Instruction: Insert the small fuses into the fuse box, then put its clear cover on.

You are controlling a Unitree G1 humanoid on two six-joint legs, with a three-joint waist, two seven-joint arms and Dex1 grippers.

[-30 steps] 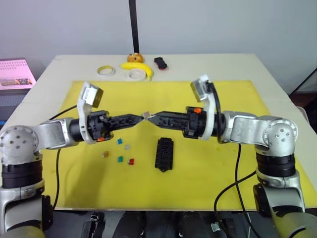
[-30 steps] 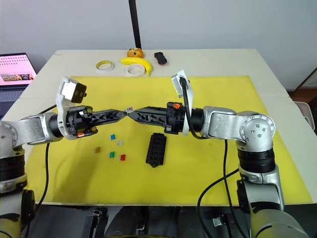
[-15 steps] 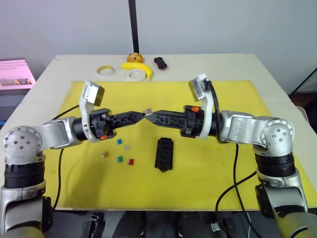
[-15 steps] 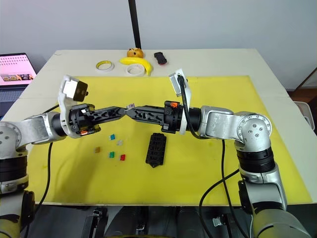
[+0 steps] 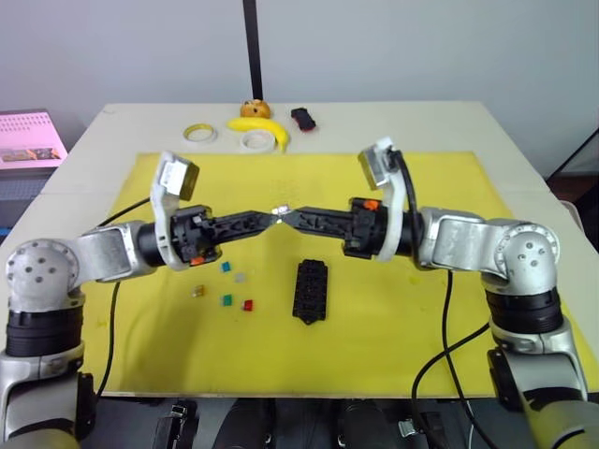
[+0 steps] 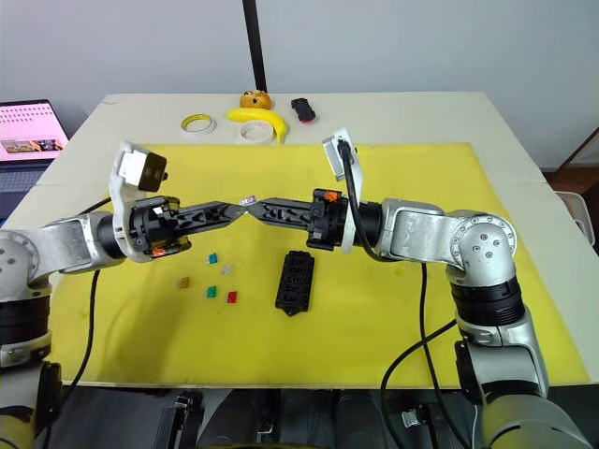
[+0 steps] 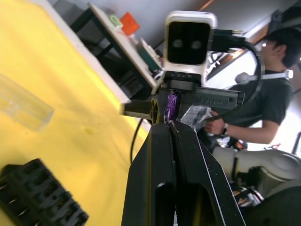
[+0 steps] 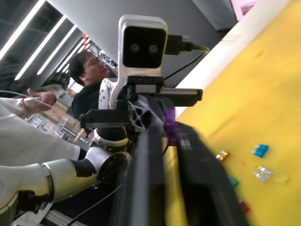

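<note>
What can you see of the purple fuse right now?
The purple fuse is a tiny translucent violet plastic piece, held in the air above the yellow mat, between the tips of the left end effector and the right end effector, which meet on it. It stands roughly upright in the left wrist view. Its blades cannot be made out.

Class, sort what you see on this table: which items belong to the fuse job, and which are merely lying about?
Belong to the job:
purple fuse, at both grippers' tips
loose fuses on the mat
fuse box
clear cover

Lying about:
banana
tape rolls
black-red object
laptop
</note>
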